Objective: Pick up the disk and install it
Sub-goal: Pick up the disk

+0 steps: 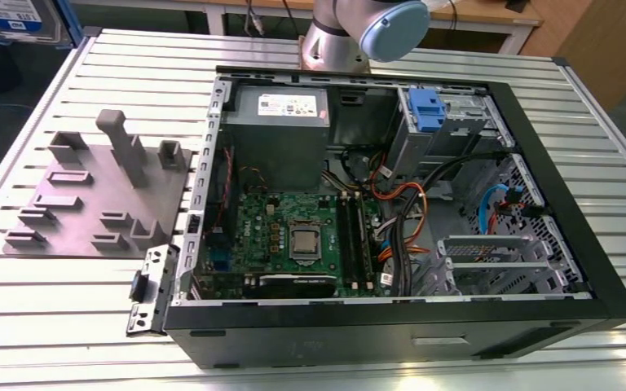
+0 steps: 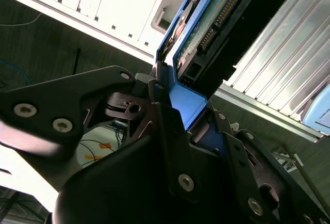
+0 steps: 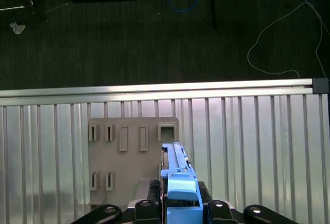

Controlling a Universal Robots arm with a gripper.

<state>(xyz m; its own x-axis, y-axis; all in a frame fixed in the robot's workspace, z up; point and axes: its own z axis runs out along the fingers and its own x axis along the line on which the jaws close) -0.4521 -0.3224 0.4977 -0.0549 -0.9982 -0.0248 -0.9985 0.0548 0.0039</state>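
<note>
At the exterior view's far left, top corner: the disk (image 1: pixel 14 20), white-and-blue label facing the camera, blue rails round it, well apart from the computer case (image 1: pixel 400 326).

Items I log from the exterior view's left to right:

- Table (image 1: pixel 63 326): slatted aluminium, carrying everything below.
- Grey plate (image 1: pixel 85 204): flat on the table just beside the case, with upright posts and small slotted blocks on it.
- Computer case: black, lying on its side, side panel off, insides exposed.
- Power supply (image 1: pixel 280 114): grey box with a white sticker, at the far end of the case.
- Circuit board (image 1: pixel 291 236): green, on the case floor nearer the camera.
- Arm (image 1: pixel 351 32): its silver column and blue-capped joint stand beyond the case's far wall.
- Blue latch (image 1: pixel 426 110): plastic tab on the metal bay at the far right of the case.
- Cables (image 1: pixel 400 195): orange and black, bundled between the board and the bays.

Tool: in the second wrist view the gripper (image 2: pixel 186 102) is clamped on the disk (image 2: pixel 216 17) by its blue end rail, the green board side and connector pins showing. In the first wrist view I see the gripper (image 3: pixel 181 206) closed on the same disk (image 3: pixel 175 167), held edge-on above the grey plate (image 3: pixel 131 162) and the table (image 3: pixel 258 146).
</note>
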